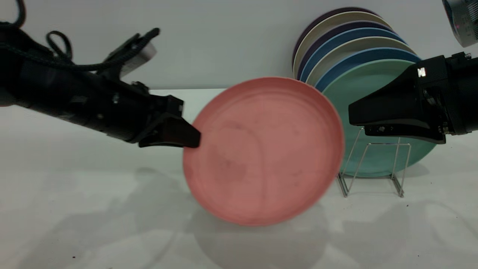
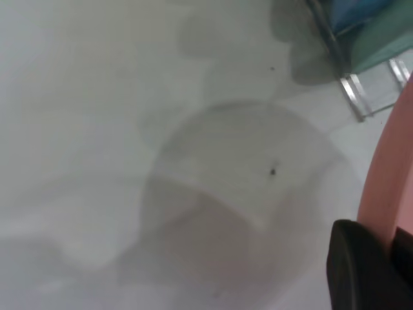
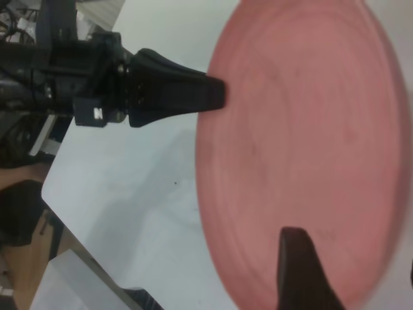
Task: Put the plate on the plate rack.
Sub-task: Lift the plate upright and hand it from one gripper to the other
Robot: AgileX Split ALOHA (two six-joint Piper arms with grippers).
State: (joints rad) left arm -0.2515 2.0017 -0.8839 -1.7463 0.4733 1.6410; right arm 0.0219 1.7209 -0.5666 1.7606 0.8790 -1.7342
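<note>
Seven upright plates (image 1: pixel 358 48) fill the plate rack (image 1: pixel 373 170) behind our pink plate (image 1: pixel 263 149). Our left gripper (image 1: pixel 192 138) pinches its rim above the table (image 1: pixel 74 186). The right gripper (image 1: pixel 353 112) jaws stand part open.

Lab-style test setup: bare white desk (image 1: pixel 74 209), blank pale wall (image 1: pixel 224 37) right behind it. Beside the desk edge in my right wrist view, cluttered cables and gear (image 3: pixel 19 26) and wooden furniture. No home furnishings around my desk.

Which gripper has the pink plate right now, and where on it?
The left gripper holds the plate by its rim, on the edge away from the plate rack. The right gripper holds nothing.
</note>
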